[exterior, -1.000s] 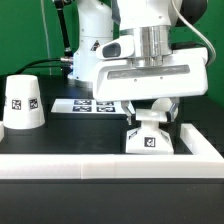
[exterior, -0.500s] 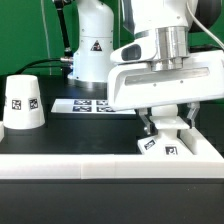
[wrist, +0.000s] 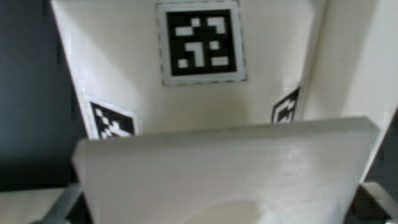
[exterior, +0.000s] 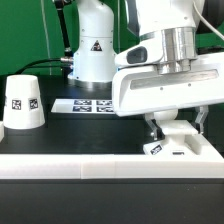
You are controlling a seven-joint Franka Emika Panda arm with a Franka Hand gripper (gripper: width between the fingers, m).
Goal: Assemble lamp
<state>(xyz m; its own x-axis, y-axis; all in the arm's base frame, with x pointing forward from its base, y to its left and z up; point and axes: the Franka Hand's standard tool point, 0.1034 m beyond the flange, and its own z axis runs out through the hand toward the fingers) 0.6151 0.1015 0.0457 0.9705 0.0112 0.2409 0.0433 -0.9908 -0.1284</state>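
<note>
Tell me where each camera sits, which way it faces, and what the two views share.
Exterior view: off the arm, set low, facing level across a long white rail toward the white arm, whose pincer straddles the matte white angular lamp base; a white tapered cup-like shade stands at the exterior view's left.
Wrist view: on the wrist, facing close onto the tagged white faces of the base; the pincer's grey fingers show at the bottom corners.
Shared: the lamp base and the pincer's fingers.

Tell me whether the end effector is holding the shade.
No, the shade stands alone at the exterior view's left, while the end effector grips the base at that view's right.
</note>
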